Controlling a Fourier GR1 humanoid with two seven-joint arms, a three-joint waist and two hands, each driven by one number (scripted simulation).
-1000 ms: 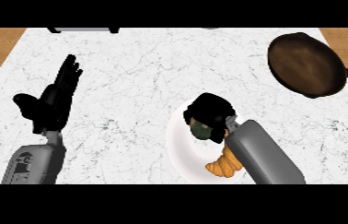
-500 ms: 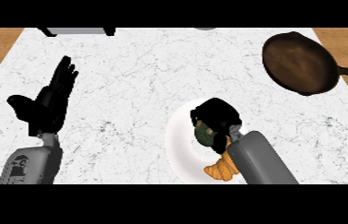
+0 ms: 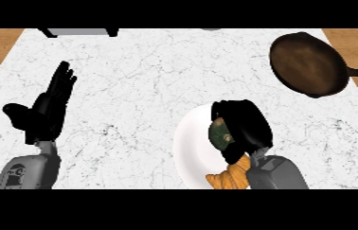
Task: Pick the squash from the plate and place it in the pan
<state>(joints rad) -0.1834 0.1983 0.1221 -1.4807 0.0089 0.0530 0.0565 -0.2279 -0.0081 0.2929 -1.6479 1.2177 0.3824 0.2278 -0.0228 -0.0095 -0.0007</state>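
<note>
Right hand curls over the green squash on the white plate.

The squash could slip out on the way to the pan, far across the tabletop. An orange food could get bumped. The left hand rests open.

Dark green, mottled round squash on a round white plate, tucked under the curled black right hand, only its left side showing, round dark brown pan well apart, up and right of that hand
</note>
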